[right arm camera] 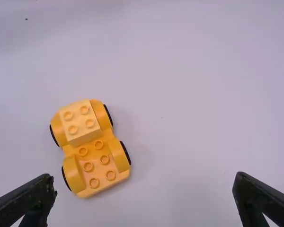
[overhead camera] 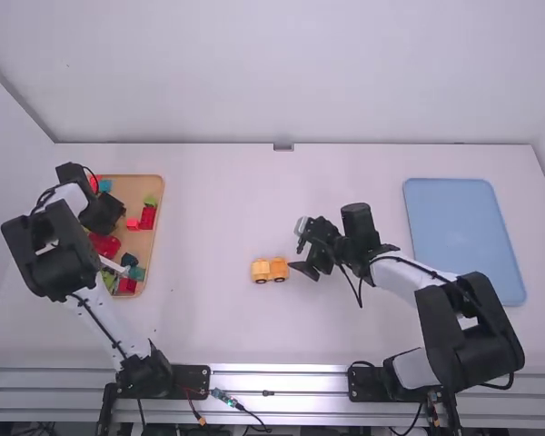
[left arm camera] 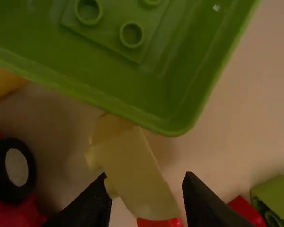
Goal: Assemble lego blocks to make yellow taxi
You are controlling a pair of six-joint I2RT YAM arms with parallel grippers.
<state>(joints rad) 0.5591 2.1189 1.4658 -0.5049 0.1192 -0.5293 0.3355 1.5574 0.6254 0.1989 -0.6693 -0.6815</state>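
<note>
In the high view my left gripper [overhead camera: 104, 218] is over the wooden tray [overhead camera: 147, 187] of loose blocks. The left wrist view has my left gripper [left arm camera: 146, 189] open, with a pale yellow block [left arm camera: 132, 170] lying slanted between its fingers, close to the left one. On the table stands a yellow wheeled base [overhead camera: 277, 270], with a lighter yellow block [overhead camera: 260, 268] on one end. My right gripper [overhead camera: 301, 249] is open just right of it. In the right wrist view, the base [right arm camera: 88, 166] and its block [right arm camera: 79, 122] lie beyond my right gripper [right arm camera: 144, 198], which holds nothing.
A green hollow piece [left arm camera: 132, 87] is beside the pale block, near a red piece with a black wheel [left arm camera: 16, 168] and a green block [left arm camera: 277, 196]. Red blocks [overhead camera: 147, 218] lie in the wooden tray. A blue tray [overhead camera: 459, 232] is at the table's right.
</note>
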